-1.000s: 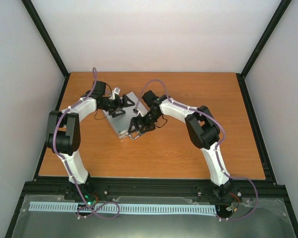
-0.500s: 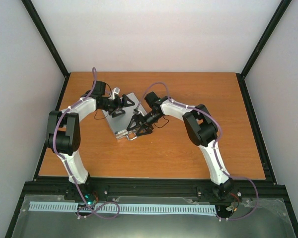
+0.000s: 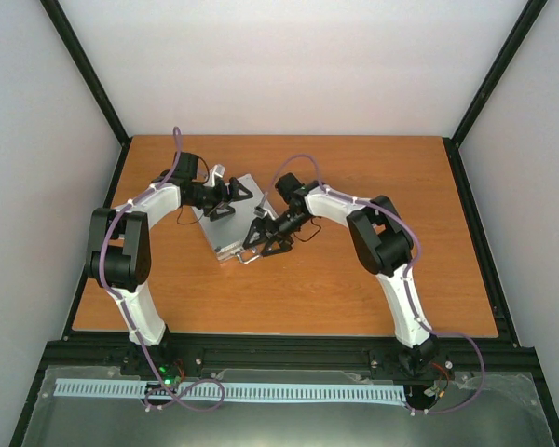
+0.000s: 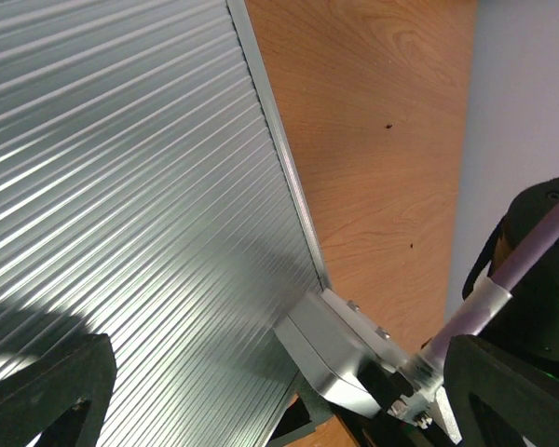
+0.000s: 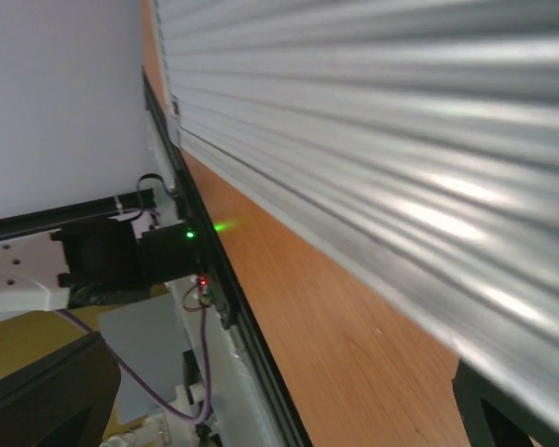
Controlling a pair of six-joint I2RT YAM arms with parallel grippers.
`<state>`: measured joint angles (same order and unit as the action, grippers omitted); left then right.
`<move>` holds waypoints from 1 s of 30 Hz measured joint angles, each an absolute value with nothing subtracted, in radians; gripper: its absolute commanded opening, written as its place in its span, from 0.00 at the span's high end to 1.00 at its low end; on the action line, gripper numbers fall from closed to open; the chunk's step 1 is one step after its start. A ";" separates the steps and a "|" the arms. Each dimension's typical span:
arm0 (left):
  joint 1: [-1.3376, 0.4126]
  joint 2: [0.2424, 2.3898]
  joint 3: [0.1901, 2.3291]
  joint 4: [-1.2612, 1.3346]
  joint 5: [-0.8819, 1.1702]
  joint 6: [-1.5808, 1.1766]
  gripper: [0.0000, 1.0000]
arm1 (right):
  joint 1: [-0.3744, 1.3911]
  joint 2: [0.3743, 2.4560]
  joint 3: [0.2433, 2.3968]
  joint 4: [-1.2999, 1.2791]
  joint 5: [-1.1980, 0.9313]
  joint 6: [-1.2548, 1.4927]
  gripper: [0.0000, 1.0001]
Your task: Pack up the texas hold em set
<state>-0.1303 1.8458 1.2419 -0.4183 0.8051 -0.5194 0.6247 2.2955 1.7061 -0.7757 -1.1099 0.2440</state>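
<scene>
The texas hold em set shows only as its ribbed silver case [image 3: 222, 228], lying shut on the wooden table left of centre. Its small handle [image 3: 248, 260] sticks out at the near corner. My left gripper [image 3: 233, 197] hovers open over the far part of the lid. In the left wrist view the ribbed lid [image 4: 121, 186] fills the left half of the picture, and the left gripper [image 4: 275, 396] has its fingers spread wide near the right arm's wrist camera. My right gripper [image 3: 261, 240] stands open at the case's right side. In the right wrist view the case wall [image 5: 401, 140] runs close above the right gripper [image 5: 279, 400].
The wooden table [image 3: 354, 289] stretches to the right and front of the case. A black frame rail [image 3: 279, 349] runs along the near edge, with both arm bases on it. White walls close in the back and sides.
My right gripper has shifted slightly along the case's right side, with its wrist turning a little. The left arm and the case have stayed put.
</scene>
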 measured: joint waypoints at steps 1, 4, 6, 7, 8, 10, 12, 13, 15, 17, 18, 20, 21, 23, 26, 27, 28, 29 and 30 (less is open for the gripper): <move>-0.130 1.846 1.242 -0.418 0.805 -0.519 0.00 | 0.624 2.283 1.691 -0.779 -1.093 0.237 0.02; -0.130 1.846 1.240 -0.415 0.805 -0.519 0.00 | 0.622 2.237 1.638 -0.785 -1.036 0.225 0.07; -0.130 1.846 1.239 -0.414 0.805 -0.519 0.00 | 0.622 2.193 1.600 -0.797 -0.984 0.221 0.19; -0.130 1.846 1.239 -0.413 0.805 -0.519 0.00 | 0.622 2.175 1.590 -0.801 -0.963 0.216 0.29; -0.129 1.846 1.239 -0.413 0.805 -0.519 0.00 | 0.622 2.154 1.581 -0.801 -0.939 0.212 0.49; -0.129 1.846 1.239 -0.413 0.805 -0.519 0.00 | 0.622 2.108 1.573 -0.804 -0.896 0.211 0.93; -0.129 1.846 1.239 -0.413 0.805 -0.519 0.00 | 0.623 2.078 1.573 -0.791 -0.866 0.211 0.97; -0.129 1.846 1.239 -0.413 0.805 -0.519 0.00 | 0.625 2.065 1.573 -0.780 -0.847 0.215 0.97; -0.129 1.846 1.239 -0.414 0.805 -0.519 0.00 | 0.628 2.057 1.573 -0.755 -0.814 0.228 0.97; -0.129 1.846 1.239 -0.414 0.805 -0.519 0.00 | 0.637 2.060 1.568 -0.725 -0.784 0.232 0.97; -0.129 1.846 1.239 -0.414 0.805 -0.519 0.00 | 0.644 2.064 1.563 -0.709 -0.771 0.236 0.97; -0.129 1.846 1.239 -0.414 0.805 -0.516 0.00 | 0.659 2.077 1.552 -0.665 -0.753 0.251 0.97; -0.129 1.846 1.239 -0.414 0.805 -0.514 0.00 | 0.666 2.085 1.544 -0.642 -0.744 0.257 0.97; -0.129 1.846 1.239 -0.414 0.805 -0.512 0.00 | 0.679 2.106 1.525 -0.602 -0.724 0.268 0.97; -0.129 1.846 1.239 -0.415 0.805 -0.511 0.00 | 0.695 2.126 1.496 -0.562 -0.691 0.284 0.97; -0.129 1.846 1.239 -0.415 0.805 -0.511 0.00 | 0.699 2.127 1.482 -0.546 -0.680 0.292 0.97; -0.129 1.847 1.239 -0.415 0.805 -0.511 0.00 | 0.703 2.127 1.470 -0.531 -0.669 0.300 0.97; -0.129 1.848 1.240 -0.415 0.805 -0.511 0.00 | 0.707 2.127 1.454 -0.508 -0.658 0.313 0.97; -0.129 1.849 1.242 -0.415 0.805 -0.511 0.00 | 0.710 2.127 1.442 -0.487 -0.650 0.315 0.97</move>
<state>-0.1287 1.8488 1.2415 -0.4149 0.8047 -0.5110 0.7097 2.1269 1.4422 -0.4870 -0.6502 0.3153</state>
